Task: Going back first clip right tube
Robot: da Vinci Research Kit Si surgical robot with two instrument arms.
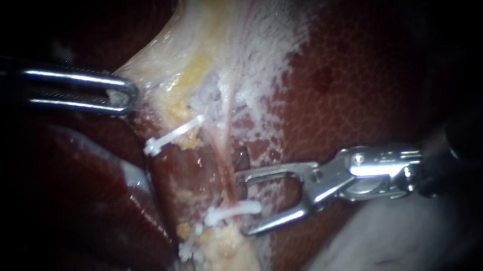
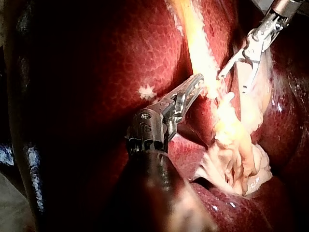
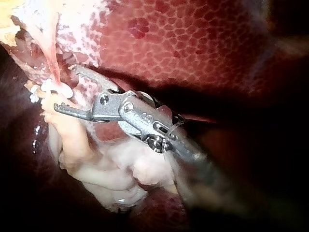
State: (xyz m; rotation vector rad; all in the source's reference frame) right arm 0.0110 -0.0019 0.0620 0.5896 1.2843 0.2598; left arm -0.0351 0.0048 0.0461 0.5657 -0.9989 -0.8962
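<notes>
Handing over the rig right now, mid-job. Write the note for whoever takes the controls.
Left instrument: jaws shut on pale tissue, holding it.
Right instrument: jaws open and empty, tips on either side of the white clip.
Done: that clip sits across the right tube. An upper clip and a lower clip lie further left.
Left: back the right instrument away without catching the clip.

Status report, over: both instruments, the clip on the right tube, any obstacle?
Left instrument: jaws shut on pale tissue. Right instrument: jaws open, empty. Clip sits on right tube, at the open jaws' tips. No obstacle seen.
</notes>
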